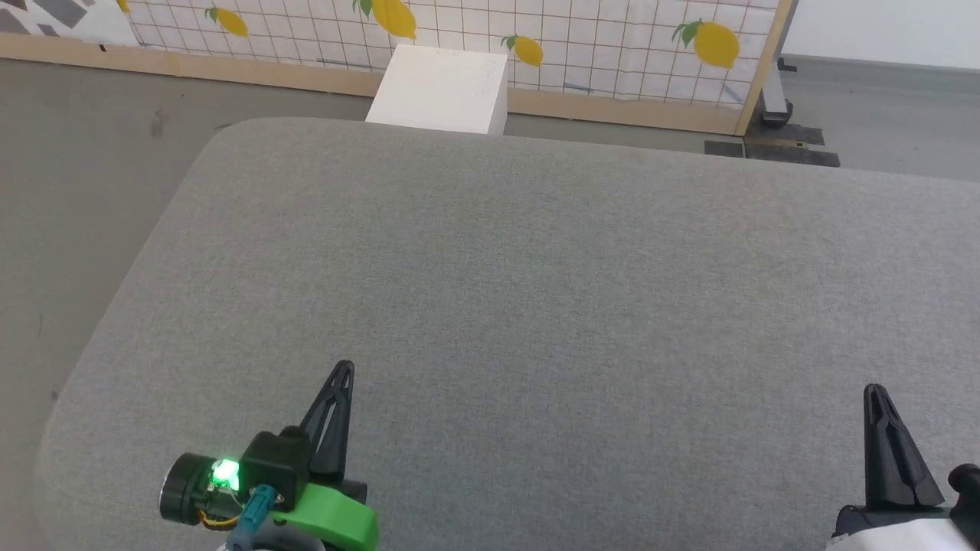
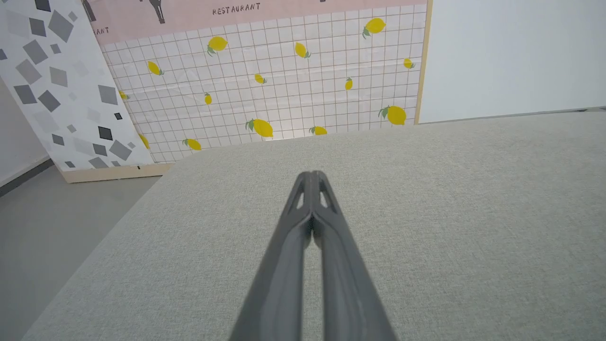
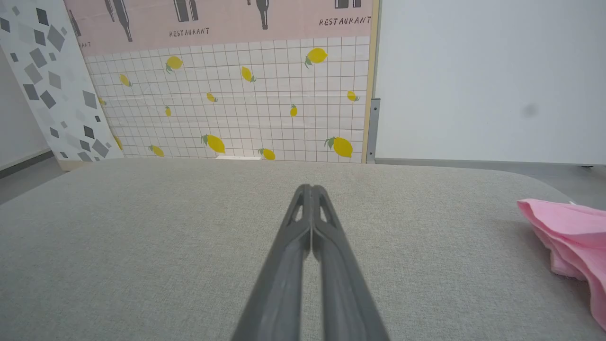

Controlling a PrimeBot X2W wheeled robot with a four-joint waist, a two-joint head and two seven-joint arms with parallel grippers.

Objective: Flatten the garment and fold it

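Two grippers are hovering low over a wide grey fabric-covered table (image 1: 536, 268) with rounded corners, and neither is carrying anything. The left gripper (image 1: 344, 375), a pair of long dark tapered fingers on a green-and-black wrist, is sitting at the lower left of the head view. In its own wrist view its fingers (image 2: 289, 260) are pressing together at the tips, leaving no gap. The right gripper (image 1: 874, 398) is sitting at the lower right, its fingers (image 3: 331, 265) likewise meeting tip to tip and pinching nothing.

The light pink, thin cotton garment (image 3: 568, 227) is lying bunched in layered folds on the table, off to the right gripper's right and well apart from its fingertips. It is running out past the edge of the right wrist view, so I cannot make out any band or label.

Flattening is, by my reading, not yet begun. The cloth is looking light, limp and soft, so it is likely going to drape and slide rather than hold a shape. Lifting it at one point would leave it hanging in a bunch. A thin outer edge or corner, where the layers are parting, is looking like the best place to pinch, with the other gripper taking a second corner to spread it. The fingers would be needing to part first, and the main risk is catching several layers at once.
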